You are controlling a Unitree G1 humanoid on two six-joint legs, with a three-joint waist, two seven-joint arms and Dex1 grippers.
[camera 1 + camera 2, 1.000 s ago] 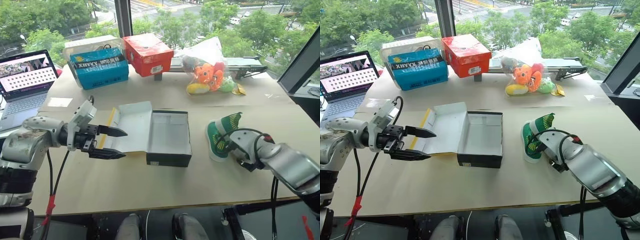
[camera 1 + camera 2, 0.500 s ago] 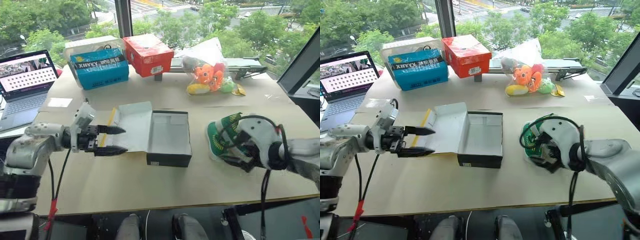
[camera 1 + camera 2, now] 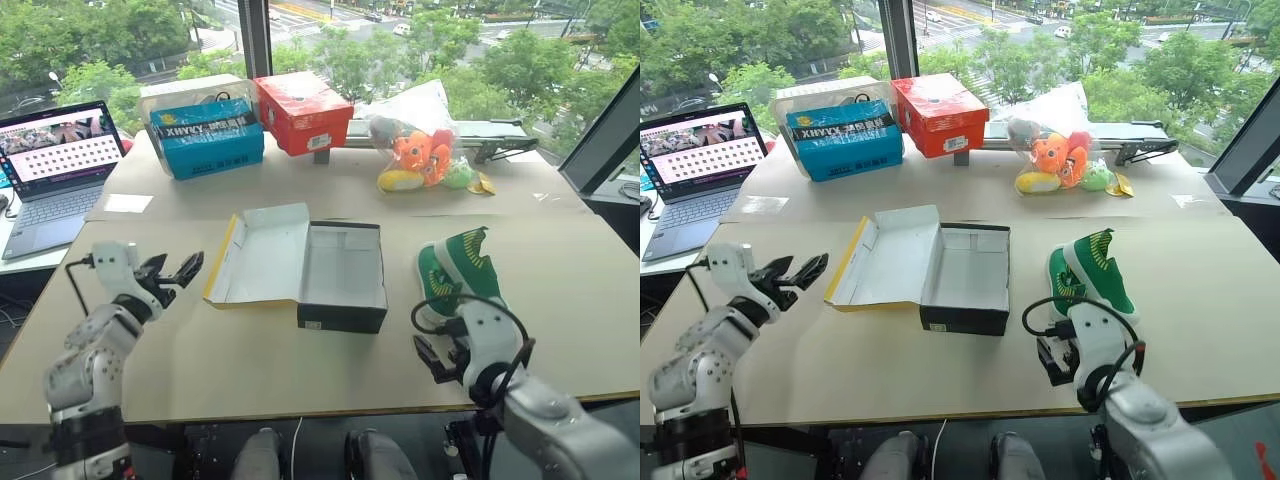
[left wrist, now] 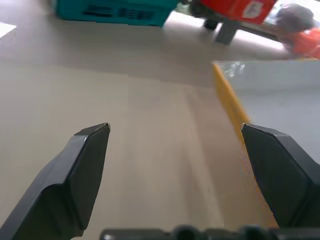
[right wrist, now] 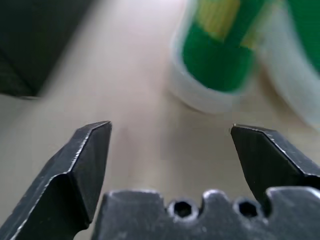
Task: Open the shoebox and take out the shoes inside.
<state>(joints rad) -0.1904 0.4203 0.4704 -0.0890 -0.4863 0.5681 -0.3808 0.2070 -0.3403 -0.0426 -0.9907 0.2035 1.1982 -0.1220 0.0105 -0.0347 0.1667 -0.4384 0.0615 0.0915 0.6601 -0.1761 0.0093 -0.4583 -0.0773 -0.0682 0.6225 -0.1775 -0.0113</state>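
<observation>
The shoebox (image 3: 343, 301) lies open mid-table, black base with a bare white interior. Its yellow lid (image 3: 258, 258) is folded flat to the left, and the yellow edge (image 4: 227, 102) also appears in the left wrist view. The green and white shoes (image 3: 458, 270) rest on the table to the right of the box. My left gripper (image 3: 175, 268) hovers open left of the lid, apart from it and holding nothing. My right gripper (image 5: 171, 127) is open near the table's front edge, just in front of the shoes (image 5: 220, 60), touching nothing.
Along the back stand a blue box (image 3: 208, 138), a red box (image 3: 303, 110) and a clear bag with an orange plush toy (image 3: 420, 150). A laptop (image 3: 55, 165) sits at far left, beside a paper slip (image 3: 125, 203).
My left gripper has pulled away from the lid to the left and lower, turning to point forward. My right gripper has drawn back from the shoes toward the front edge, still open.
</observation>
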